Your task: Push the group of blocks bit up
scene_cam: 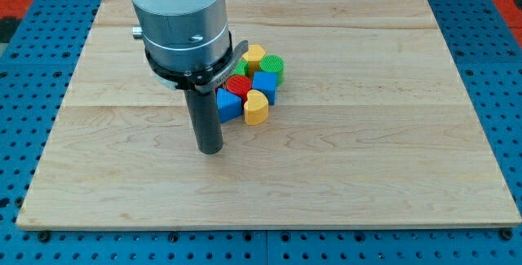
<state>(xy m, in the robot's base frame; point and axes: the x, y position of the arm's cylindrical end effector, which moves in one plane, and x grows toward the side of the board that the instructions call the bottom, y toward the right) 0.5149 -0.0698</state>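
Resting my tip (210,150) below-left of blocks (251,86).

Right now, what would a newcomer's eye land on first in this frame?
Probably the big grey arm housing at the view's top left, with its dark rod dropping to the wooden board. My tip sits below and left of the cluster. Next, that tight cluster right of the rod: blue blocks, a yellow heart, a red block and a green block.
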